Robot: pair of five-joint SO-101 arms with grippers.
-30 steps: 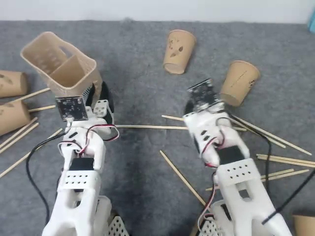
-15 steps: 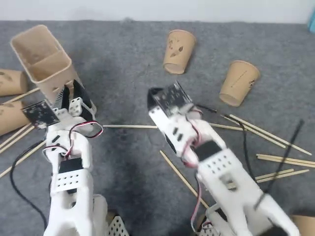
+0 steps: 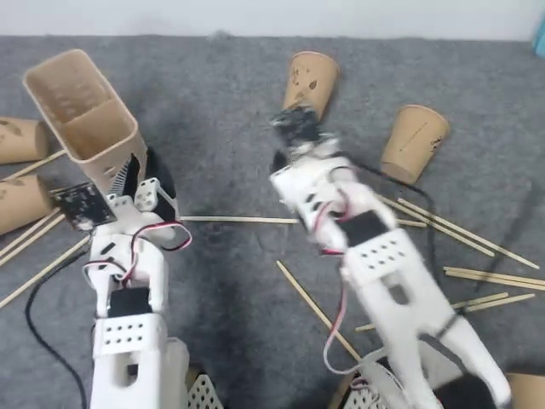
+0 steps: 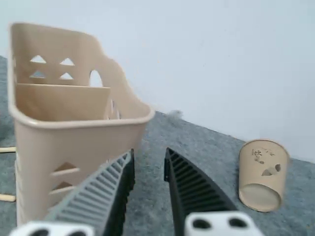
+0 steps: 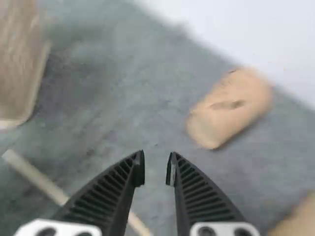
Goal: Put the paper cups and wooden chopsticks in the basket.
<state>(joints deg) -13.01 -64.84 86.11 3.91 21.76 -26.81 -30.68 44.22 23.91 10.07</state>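
Note:
The beige plastic basket [image 3: 81, 111] stands at the back left, and in the left wrist view the basket [image 4: 64, 123] is right beside my left gripper [image 4: 149, 162]. That gripper [image 3: 149, 183] is narrowly open, with only carpet in the gap and one finger against the basket's wall. My right gripper [image 5: 155, 169] is also narrowly open and empty, and hangs over the carpet short of a paper cup [image 5: 229, 108] lying on its side. From above, my right gripper [image 3: 296, 128] is just in front of that cup [image 3: 311, 85]. A second cup [image 3: 415, 142] lies to the right. Chopsticks [image 3: 238, 220] lie between the arms.
Two more cups [image 3: 21, 142] [image 3: 21, 203] lie at the left edge with chopsticks [image 3: 34, 230] beside them. Several chopsticks [image 3: 460, 228] are scattered on the right. One chopstick [image 3: 315, 308] lies by the right arm's base. Another cup [image 3: 528, 392] sits at the bottom right corner.
My right arm swung left, then stretched toward the back cup. The left arm and the basket shifted left, and the basket stands less tilted.

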